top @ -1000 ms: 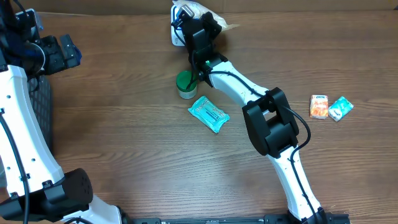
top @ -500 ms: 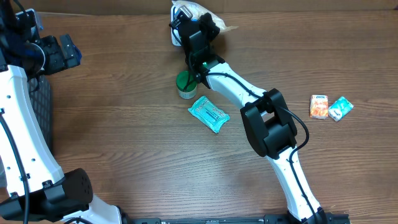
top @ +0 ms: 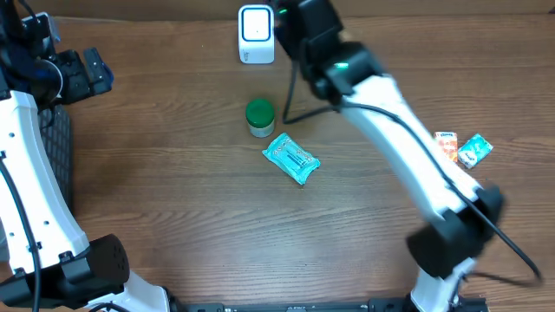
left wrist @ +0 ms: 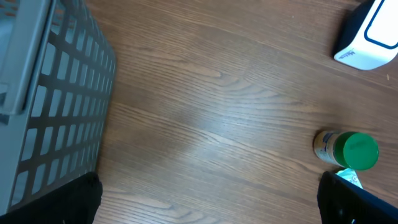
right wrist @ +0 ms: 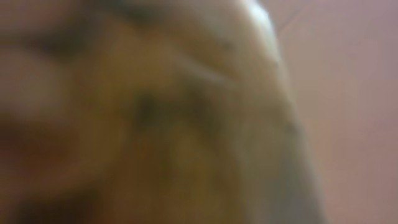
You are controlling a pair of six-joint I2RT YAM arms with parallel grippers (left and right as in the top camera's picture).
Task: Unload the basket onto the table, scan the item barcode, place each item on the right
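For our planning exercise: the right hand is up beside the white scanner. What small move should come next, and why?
Probably ease the right hand further right, away from the scanner. The hand is shut, a blurred tan item fills its wrist view, seemingly gripped, and the scanner's window stands uncovered.

a robot test bench dressed as a shop checkout is suggested. a wooden table (top: 173, 217) is shared by a left robot arm (top: 22, 165) and a right robot arm (top: 399, 130). a white barcode scanner (top: 256, 35) is stood at the far edge. small packaged goods are laid out: a green-capped bottle (top: 259, 117), a teal packet (top: 291, 159), an orange sachet (top: 445, 148). a grey mesh basket (left wrist: 43, 106) is set at the left.
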